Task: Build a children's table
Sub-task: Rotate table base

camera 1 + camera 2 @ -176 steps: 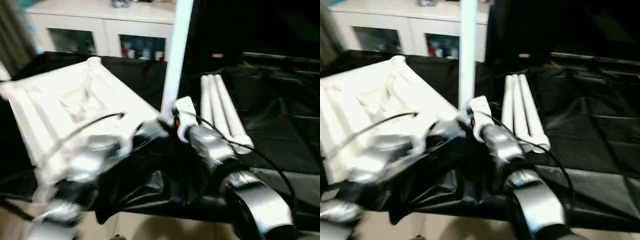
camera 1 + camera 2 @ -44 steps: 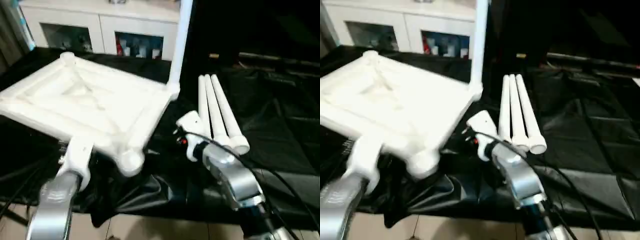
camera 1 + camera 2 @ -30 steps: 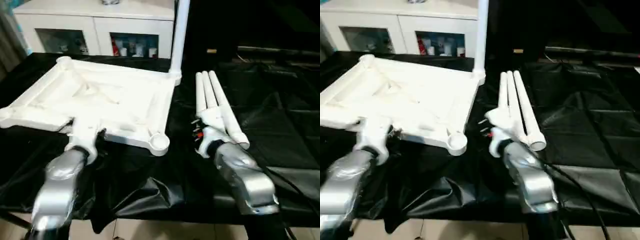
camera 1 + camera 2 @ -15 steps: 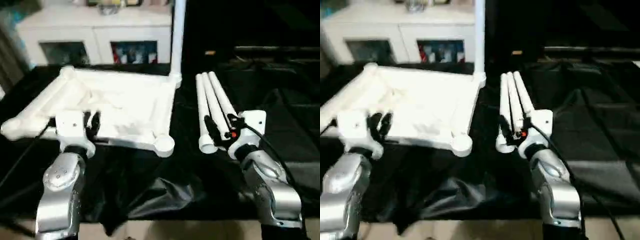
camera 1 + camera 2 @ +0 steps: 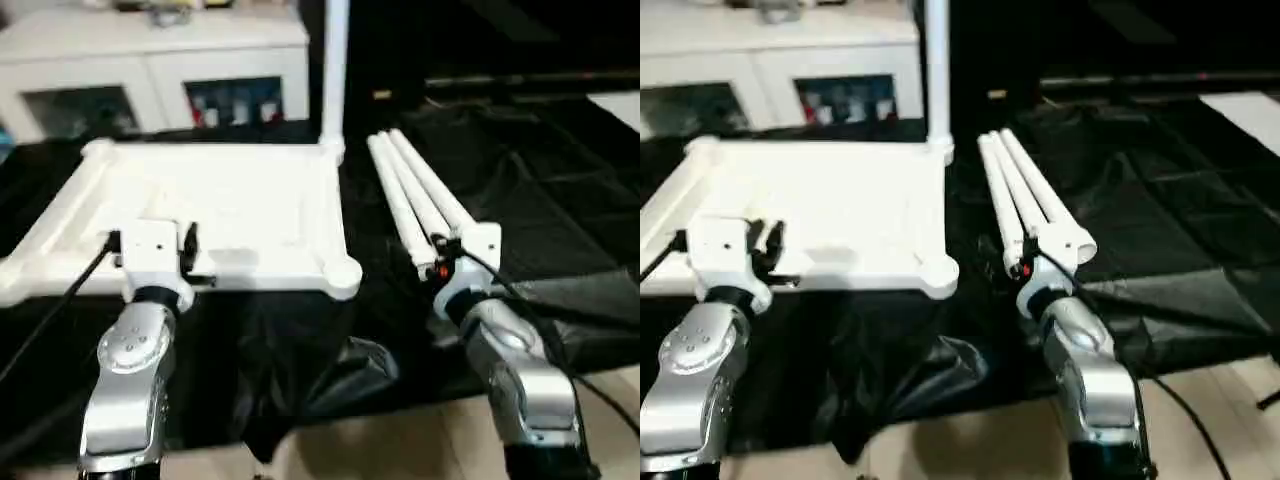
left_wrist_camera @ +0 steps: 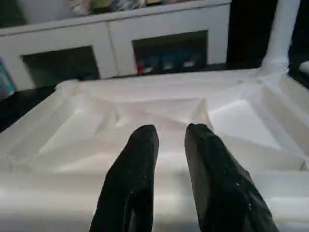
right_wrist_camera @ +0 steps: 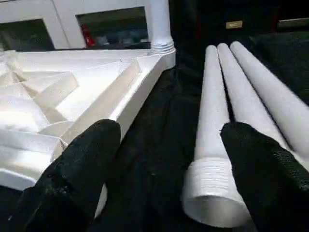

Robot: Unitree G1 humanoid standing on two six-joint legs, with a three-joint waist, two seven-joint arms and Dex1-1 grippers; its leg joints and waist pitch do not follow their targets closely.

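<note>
Right wrist view: three smooth tapering legs (image 7: 231, 111) beside ribbed tabletop (image 7: 72, 92).

You have one white table top (image 5: 240, 215) lying underside up on the black-draped surface (image 5: 560, 220). One leg (image 5: 334, 70) stands upright in its far right corner socket. Three loose legs (image 5: 415, 195) lie side by side to the right of the top, making four legs in all. Behind, you see one white cabinet (image 5: 150, 70) with two glass doors.
</note>
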